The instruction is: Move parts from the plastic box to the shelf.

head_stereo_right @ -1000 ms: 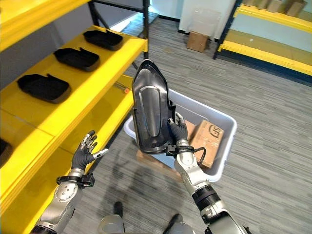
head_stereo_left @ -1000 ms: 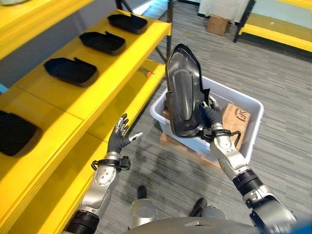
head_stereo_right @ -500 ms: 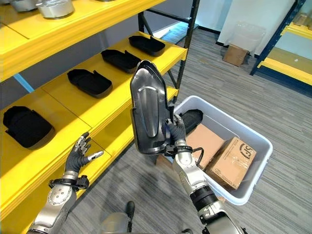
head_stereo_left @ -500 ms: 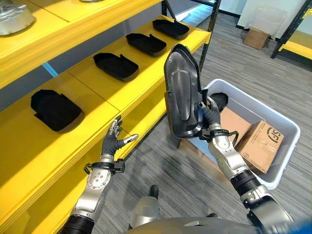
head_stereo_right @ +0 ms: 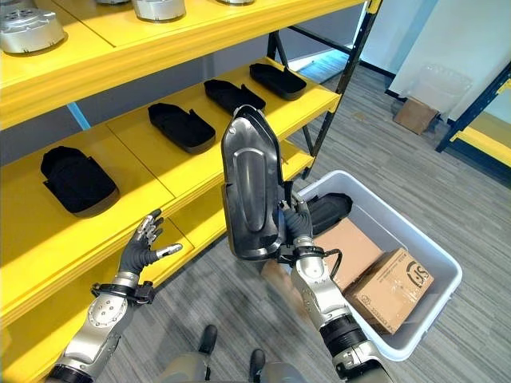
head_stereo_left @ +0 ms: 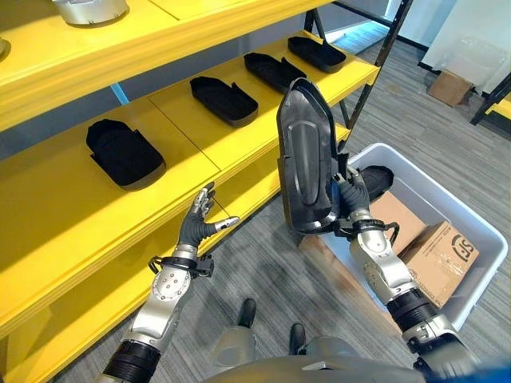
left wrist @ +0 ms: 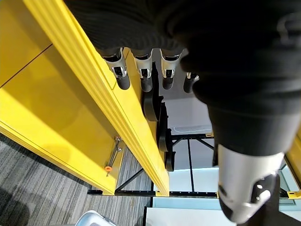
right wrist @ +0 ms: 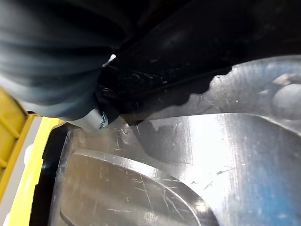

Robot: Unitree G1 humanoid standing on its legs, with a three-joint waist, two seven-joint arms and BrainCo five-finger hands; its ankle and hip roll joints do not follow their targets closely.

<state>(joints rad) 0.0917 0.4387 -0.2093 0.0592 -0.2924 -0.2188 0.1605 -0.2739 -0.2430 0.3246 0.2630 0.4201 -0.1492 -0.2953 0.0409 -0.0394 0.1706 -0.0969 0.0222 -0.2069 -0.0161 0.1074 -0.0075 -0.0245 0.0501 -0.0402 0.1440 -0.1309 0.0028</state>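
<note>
The plastic box [head_stereo_left: 479, 271] runs off the frame edge — the held part [head_stereo_left: 307, 159] hides its near corner.

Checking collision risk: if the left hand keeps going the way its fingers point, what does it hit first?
Most likely the yellow shelf: the open left hand points up toward its front edge, which runs close beside the fingers in the wrist view. Depth unclear.

The cardboard box [head_stereo_left: 438, 253] at the lower right of the frame, lying in the grey plastic box [head_stereo_left: 485, 231], bears a black printed logo on its side; no other markings are legible.
</note>
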